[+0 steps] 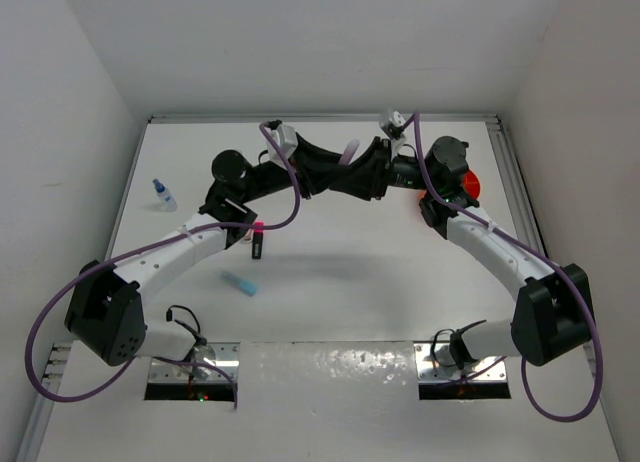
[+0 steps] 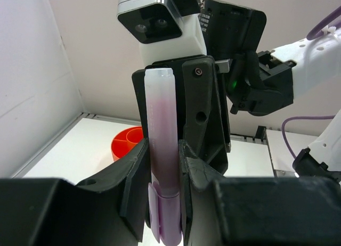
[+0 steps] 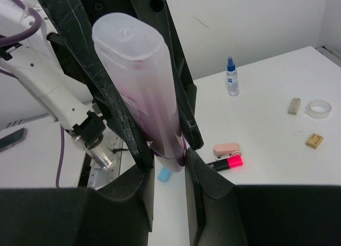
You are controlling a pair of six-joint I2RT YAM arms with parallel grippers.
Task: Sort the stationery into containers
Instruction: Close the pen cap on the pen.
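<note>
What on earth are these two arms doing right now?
Both arms meet in mid-air: the left gripper and the right gripper are each clamped on the same pink highlighter, one from each side. The orange tub sits on the table to their right. A black marker, a light-blue highlighter and a small spray bottle lie on the table, not yet sorted.

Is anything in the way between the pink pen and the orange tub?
Nothing loose. The left pincer and right pincer both hold the pen up in the air; in the top view only the right arm itself lies between it and the tub.
</note>
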